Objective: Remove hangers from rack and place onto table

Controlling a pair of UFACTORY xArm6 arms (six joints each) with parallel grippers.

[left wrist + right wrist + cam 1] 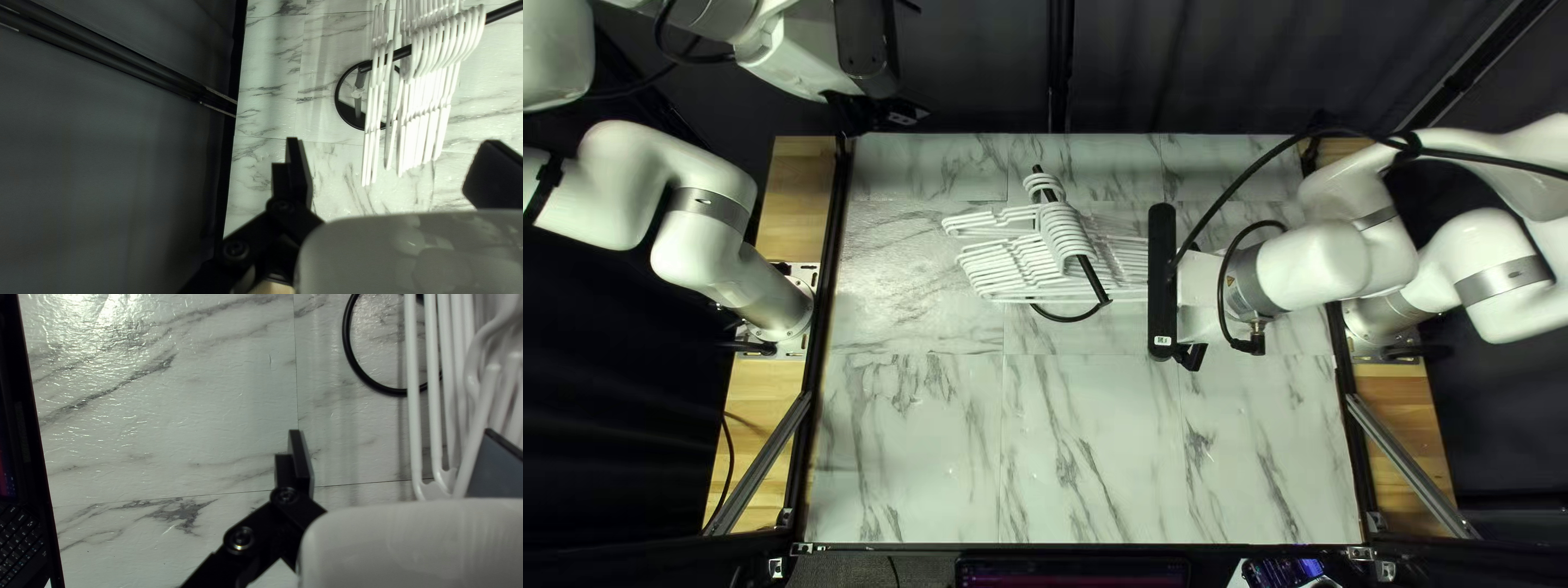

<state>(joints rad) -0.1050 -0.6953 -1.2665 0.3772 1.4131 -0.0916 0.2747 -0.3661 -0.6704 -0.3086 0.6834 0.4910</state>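
The right gripper [1189, 355], its fingers apart, was beside the white hangers [1013, 261], which hung bunched on the black rack [1092, 281]. By the table's [915, 468] far edge, the left gripper [895, 112] held its fingers spread.

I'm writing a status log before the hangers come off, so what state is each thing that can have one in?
Left gripper: open, nothing between its fingers.
Right gripper: open, not closed on any hanger.
Hangers: hooked over the rack's bar, bunched together.
Rack: standing on the table, loaded.
Screen beyond the table's near edge: lit.
Curtain: hanging.
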